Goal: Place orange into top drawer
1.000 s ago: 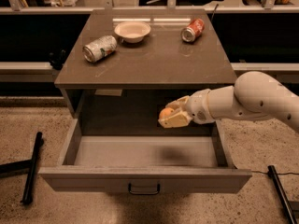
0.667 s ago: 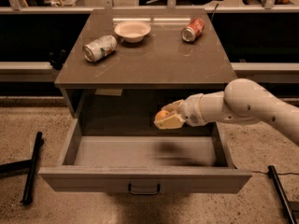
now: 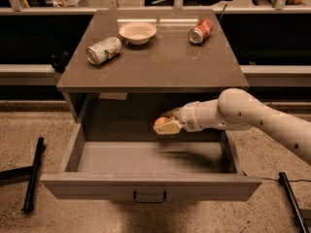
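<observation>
Aloft, tool (image 3: 164, 125) clasping round orange (image 3: 159, 121), above drawer (image 3: 97, 187)

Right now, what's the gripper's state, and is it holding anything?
The gripper is shut on the small round orange fruit, above the floor of the open grey-brown top drawer.

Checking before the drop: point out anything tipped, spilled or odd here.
Two cans lie tipped on the tabletop: a silver can left of the bowl, a red can right. Nothing spilled shows. The gripper holds the orange above the open drawer.
</observation>
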Action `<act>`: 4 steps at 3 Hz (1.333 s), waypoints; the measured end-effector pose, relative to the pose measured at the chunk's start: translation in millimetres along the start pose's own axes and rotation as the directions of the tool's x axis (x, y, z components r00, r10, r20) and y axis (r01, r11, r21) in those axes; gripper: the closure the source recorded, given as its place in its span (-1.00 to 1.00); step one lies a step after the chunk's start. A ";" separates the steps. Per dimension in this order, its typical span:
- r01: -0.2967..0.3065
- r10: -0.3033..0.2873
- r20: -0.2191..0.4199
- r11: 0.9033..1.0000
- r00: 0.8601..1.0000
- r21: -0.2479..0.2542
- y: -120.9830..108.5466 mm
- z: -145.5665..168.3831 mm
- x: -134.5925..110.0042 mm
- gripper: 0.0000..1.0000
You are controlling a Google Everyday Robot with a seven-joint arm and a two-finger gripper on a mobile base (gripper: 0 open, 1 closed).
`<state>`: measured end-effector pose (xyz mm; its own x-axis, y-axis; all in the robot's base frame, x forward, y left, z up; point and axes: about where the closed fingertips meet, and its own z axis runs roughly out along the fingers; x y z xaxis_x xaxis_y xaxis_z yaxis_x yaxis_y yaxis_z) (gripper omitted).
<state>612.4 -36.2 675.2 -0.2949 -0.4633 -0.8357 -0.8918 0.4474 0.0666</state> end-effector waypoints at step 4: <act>-0.021 0.015 -0.043 0.992 0.999 -0.127 6.5 55.6 6.2 -0.29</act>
<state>623.8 6.3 640.1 -0.3230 -0.4885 -0.8106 -0.9220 0.3558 0.1529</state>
